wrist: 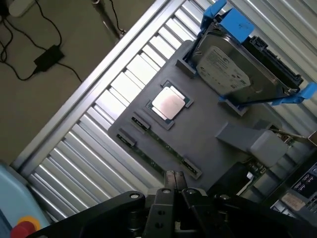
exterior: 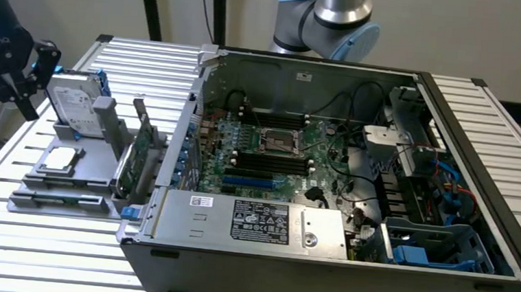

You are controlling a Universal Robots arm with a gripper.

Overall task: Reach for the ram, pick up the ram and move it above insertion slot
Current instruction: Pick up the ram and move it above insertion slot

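The ram [wrist: 161, 145] is a thin green stick standing on edge in a slot of the grey holder tray [wrist: 208, 141]. It also shows along the tray's front edge [exterior: 59, 199]. In the wrist view my gripper [wrist: 176, 182] hangs above the tray, just off one end of the ram, with its dark fingers shut together and nothing between them. From outside, the gripper [exterior: 25, 95] sits at the exterior view's far left, above and beside the tray. The black memory slots [exterior: 264, 161] lie on the motherboard inside the open computer case [exterior: 326, 261].
The tray also carries a hard drive [wrist: 233, 69] in a blue bracket, a silver processor chip [wrist: 171, 102] and a wider green expansion card [exterior: 129, 157] standing upright. A ribbed metal table [exterior: 41, 255] surrounds everything. Cables lie on the floor [wrist: 44, 57].
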